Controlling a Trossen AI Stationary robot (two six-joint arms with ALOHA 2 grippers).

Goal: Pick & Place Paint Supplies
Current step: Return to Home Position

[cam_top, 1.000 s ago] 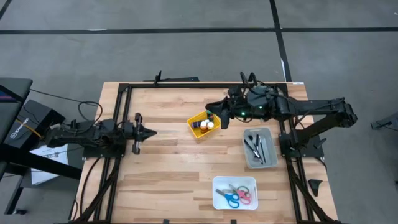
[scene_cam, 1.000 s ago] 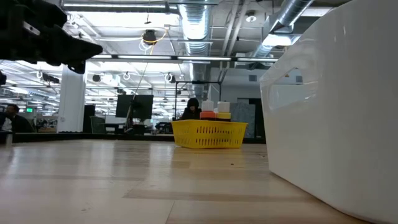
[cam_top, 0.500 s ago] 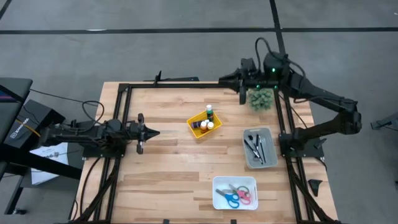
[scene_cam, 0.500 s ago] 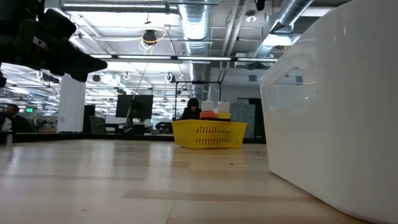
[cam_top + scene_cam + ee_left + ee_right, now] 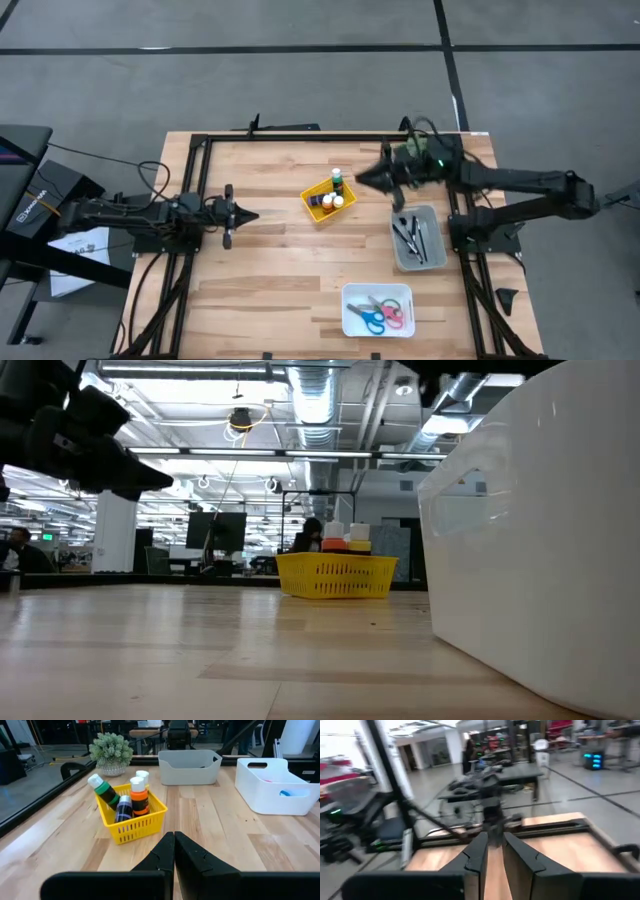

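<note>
A yellow basket (image 5: 327, 201) stands mid-table with several paint bottles in it. In the left wrist view the green bottle (image 5: 103, 789) leans on the basket's (image 5: 133, 817) rim, beside a purple bottle (image 5: 123, 809) and an orange bottle (image 5: 139, 798). Dark-handled brushes (image 5: 410, 232) lie in a grey bin (image 5: 432, 250). My left gripper (image 5: 247, 215) (image 5: 174, 838) hovers shut, left of the basket, pointing at it. My right gripper (image 5: 362, 180) (image 5: 492, 844) hangs just right of the basket, its fingers a narrow gap apart and holding nothing.
A white bin (image 5: 352, 296) with scissors (image 5: 377, 314) sits near the table's near edge and fills the right of the low view (image 5: 540, 550). A spiky green plant (image 5: 111, 750) stands at the far right, under my right arm. Bare wood lies between the left gripper and the basket.
My right gripper rose from over the basket and swung to the table's far edge, then came back down to the basket's right side. The green bottle now shows leaning at the basket's far corner. My left gripper crept a little toward the basket.
</note>
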